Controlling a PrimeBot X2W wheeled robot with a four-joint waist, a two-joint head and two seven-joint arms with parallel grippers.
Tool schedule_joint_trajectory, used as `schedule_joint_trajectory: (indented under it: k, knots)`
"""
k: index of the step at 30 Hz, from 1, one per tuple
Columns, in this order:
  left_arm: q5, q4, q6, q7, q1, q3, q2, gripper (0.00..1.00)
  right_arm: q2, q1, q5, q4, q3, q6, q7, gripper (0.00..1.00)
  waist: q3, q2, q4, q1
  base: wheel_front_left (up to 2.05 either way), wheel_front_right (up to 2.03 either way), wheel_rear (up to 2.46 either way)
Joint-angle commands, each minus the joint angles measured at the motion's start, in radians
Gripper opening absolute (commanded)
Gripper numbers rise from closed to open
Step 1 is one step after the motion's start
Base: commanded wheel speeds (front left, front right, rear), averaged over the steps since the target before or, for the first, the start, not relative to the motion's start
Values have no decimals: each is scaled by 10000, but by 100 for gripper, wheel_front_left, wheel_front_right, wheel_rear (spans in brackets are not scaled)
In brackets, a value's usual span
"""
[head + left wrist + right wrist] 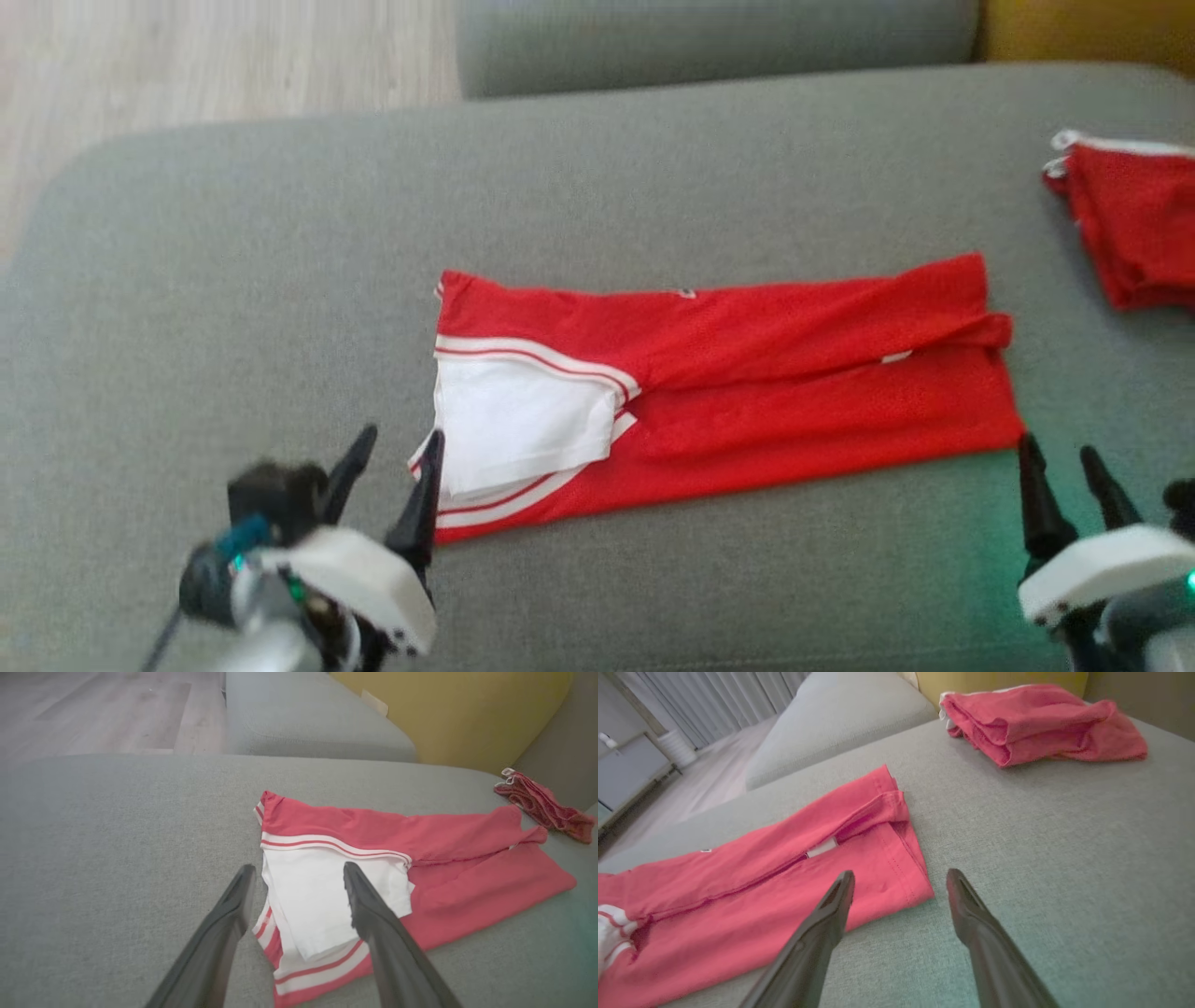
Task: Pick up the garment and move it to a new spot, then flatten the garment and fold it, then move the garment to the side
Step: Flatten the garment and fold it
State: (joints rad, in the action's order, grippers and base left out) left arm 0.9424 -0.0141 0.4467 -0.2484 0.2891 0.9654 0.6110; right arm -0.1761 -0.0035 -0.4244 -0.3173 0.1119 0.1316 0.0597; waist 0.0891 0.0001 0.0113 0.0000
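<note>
Red jersey [747,392] lay folded in long strip at middle of grey cushion [233,280], white-trimmed end toward left edge. Left end effector [402,434] spread wide, empty, at that end's near corner. Right end effector [1059,446] spread wide, empty, just beside opposite near corner. Second folded red garment [1134,224] near right edge.

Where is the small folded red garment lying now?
In the head view the folded red garment lies at the far right edge of the grey cushion, apart from the long red and white garment and beyond the right gripper.
</note>
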Motion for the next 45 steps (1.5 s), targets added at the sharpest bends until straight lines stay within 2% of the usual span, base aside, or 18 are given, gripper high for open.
schedule_joint_trajectory:
  k: [1,4,7,12,16,23,28,34,37,40,45]
  knots:
    - [-534,-246,99,-130,-316,-938,-61,100,-113,16,-129,362,-255,-9,-325,100,-673,-1,-148,0,0,0,0]
    - [-1719,-309,133,-131,-1574,-2303,-893,100,19,312,-278,361,-482,-9,-915,100,-999,-1,-178,0,0,0,0]
    - [-2817,-406,-36,-132,-2597,-3490,-1739,100,127,515,-356,177,-603,-9,-1389,100,-1266,-1,-130,0,0,0,0]
    - [-4404,-227,-701,-132,-3790,-4556,-2746,100,285,768,-407,-124,-785,-9,-2144,100,-1693,-1,-1,0,0,0,0]
    - [-5357,-107,-1238,-133,-4448,-5167,-3323,100,236,911,-255,-405,-1063,-9,-2571,100,-1993,-1,55,0,0,0,0]
    - [-6880,-267,-1865,-133,-5297,-6006,-4063,100,118,1160,174,-654,-1578,-9,-3030,100,-2446,-1,175,0,0,0,0]
    - [-7469,-128,-2387,-133,-5807,-6616,-4537,100,108,1284,216,-799,-1808,-9,-3182,100,-2633,-1,260,0,0,0,0]
    - [-7774,-14,-2772,-133,-5927,-7018,-4838,100,119,1378,250,-794,-1820,-9,-3208,100,-2694,-1,361,0,0,0,0]
    - [-7943,17,-2981,-133,-5967,-7178,-4990,100,184,1408,260,-770,-1730,-9,-3211,100,-2692,-1,413,0,0,0,0]
    - [-8089,-1,-3194,-133,-5932,-7255,-5129,100,342,1102,172,-1253,-1404,-9,-3130,100,-2608,-1,447,0,0,0,0]
    - [-8344,5,-3527,-133,-5751,-7218,-5293,100,495,-400,46,-2536,-460,-9,-2123,100,-2315,-1,645,0,0,0,0]
